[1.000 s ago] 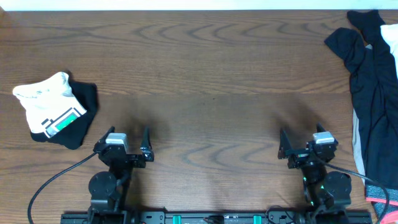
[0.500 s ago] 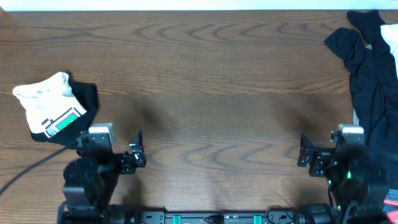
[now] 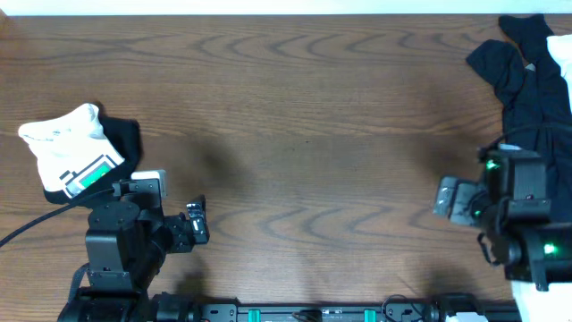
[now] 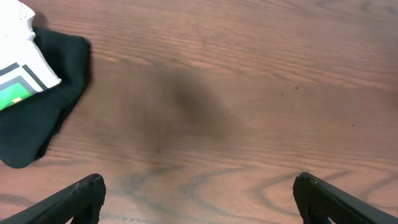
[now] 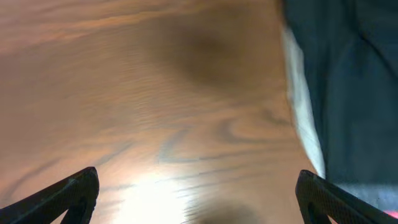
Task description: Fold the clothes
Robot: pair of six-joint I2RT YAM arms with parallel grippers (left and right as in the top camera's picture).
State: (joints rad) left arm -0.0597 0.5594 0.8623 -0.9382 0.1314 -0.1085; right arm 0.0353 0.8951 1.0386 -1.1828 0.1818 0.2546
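Seen from above, a folded-over white piece point(image 3: 70, 152) with a green and black print lies on a black garment point(image 3: 125, 143) close to the left edge of the bench point(image 3: 295, 107), about halfway along that edge. A loose heap of black pants point(image 3: 527, 98) sprawls down the right edge from the far right corner, with a bit of white cloth point(image 3: 561, 54) beside it at that corner. The left arm point(image 3: 116, 246) stands at the near edge, just on the near side of the white and black pile, its wrist pointing toward the middle of the bench. The right arm point(image 3: 518, 210) is raised by the right edge and covers the near part of the pants. In the left wrist view, the left jaws are wide open and empty, one fingertip point(image 4: 81, 194) in each lower corner over bare wood. The white piece and the black garment sit at the upper left, apart from the jaws. The right wrist view is blurred. The right jaws are spread wide with nothing between them, over bare wood. The dark pants fill the right side, a pale strip point(image 5: 303, 118) runs along their inner edge, and there is a touch of red point(image 5: 389, 210) in the lower right corner.
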